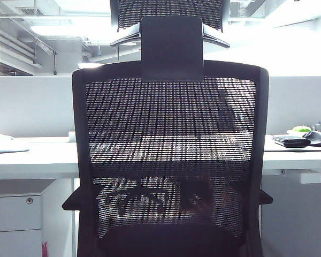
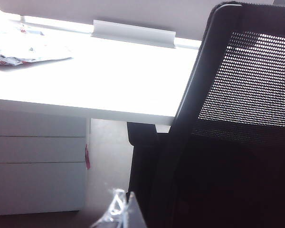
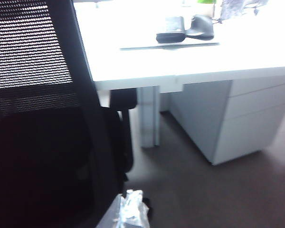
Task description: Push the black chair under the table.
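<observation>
**Fingers at the chair's edges, chair facing the tabletop**

Fingers of the left gripper (image 2: 118,213) show only as a pale, glossy, crinkled tip at the bottom edge of the left wrist view, just beside the solid black frame of the black chair (image 1: 171,155); whether they are spread or closed I cannot tell. The right gripper (image 3: 130,209) appears the same way, a shiny wrapped tip low in its view, near the chair's dark side; its spread cannot be told either.

In the exterior view the chair fills the centre: see-through mesh back, rectangular headrest bracket (image 1: 172,47), armrests jutting at both lower sides. Beyond it runs the table (image 1: 37,158), white and flat with a thick pale edge and a grey divider screen (image 1: 32,104). A white drawer cabinet (image 1: 15,222) stands lower left.
</observation>
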Robot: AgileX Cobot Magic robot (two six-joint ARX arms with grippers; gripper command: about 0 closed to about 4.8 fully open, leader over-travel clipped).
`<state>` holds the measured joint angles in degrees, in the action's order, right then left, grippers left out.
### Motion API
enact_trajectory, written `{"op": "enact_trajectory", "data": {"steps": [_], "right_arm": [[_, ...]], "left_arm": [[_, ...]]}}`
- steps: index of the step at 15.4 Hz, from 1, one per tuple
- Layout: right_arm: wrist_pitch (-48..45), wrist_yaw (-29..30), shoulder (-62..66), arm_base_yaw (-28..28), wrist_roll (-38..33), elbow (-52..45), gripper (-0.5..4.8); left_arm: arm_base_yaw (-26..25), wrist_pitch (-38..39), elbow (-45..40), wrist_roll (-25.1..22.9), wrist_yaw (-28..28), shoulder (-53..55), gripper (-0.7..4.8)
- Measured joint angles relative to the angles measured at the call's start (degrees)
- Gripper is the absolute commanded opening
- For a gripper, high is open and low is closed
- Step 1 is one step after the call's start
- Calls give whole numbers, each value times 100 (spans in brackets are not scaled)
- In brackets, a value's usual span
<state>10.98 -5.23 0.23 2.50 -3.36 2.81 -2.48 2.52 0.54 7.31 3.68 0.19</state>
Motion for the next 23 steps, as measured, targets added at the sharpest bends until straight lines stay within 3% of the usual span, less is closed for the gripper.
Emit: {"op": "enact_trajectory", "data": {"steps": [8, 11, 23], "right_arm": [[-457, 361, -4, -472, -118, -236, 0], [-461, 776, -4, -599, -120, -236, 0], [-461, 817, -4, -564, -122, -236, 0]], "left_arm": [[0, 2, 0, 0, 0, 2, -5], [0, 2, 0, 0, 0, 2, -5], [0, 2, 0, 0, 0, 2, -5]]}}
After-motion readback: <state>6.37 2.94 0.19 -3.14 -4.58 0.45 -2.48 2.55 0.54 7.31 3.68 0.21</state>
